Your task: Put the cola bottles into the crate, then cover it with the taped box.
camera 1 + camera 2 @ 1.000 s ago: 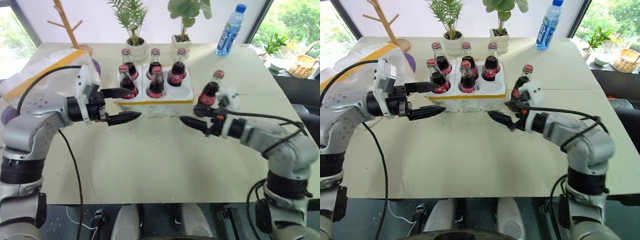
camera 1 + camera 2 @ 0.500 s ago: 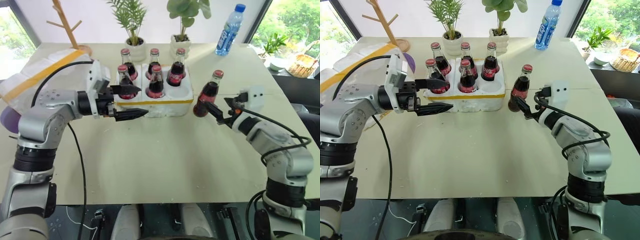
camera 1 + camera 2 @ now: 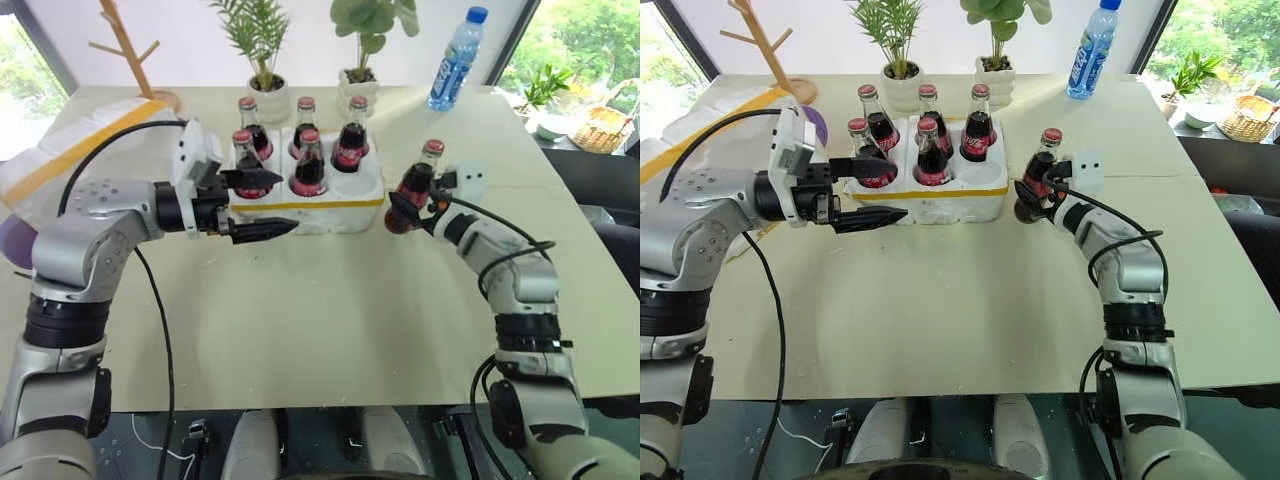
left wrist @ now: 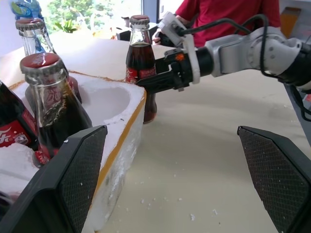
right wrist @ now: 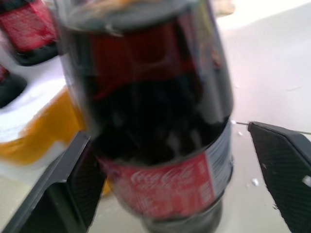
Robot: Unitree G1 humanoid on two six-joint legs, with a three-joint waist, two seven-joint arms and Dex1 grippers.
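White foam, rough and crumbly at the edges, makes up the taped box (image 3: 75, 150) at the table's (image 3: 330, 310) far left, crossed by a yellow band. Beside it the left gripper (image 3: 262, 203) hangs with its black, tapered fingers spread wide and empty, just in front of the crate (image 3: 305, 200). That low foam tray holds five glossy glass cola bottles (image 3: 309, 163) upright in round wells. Right of it, the sixth bottle (image 3: 410, 188) stands on the matte tabletop between the right gripper's (image 3: 1032, 197) parted fingers; they do not pinch it yet.
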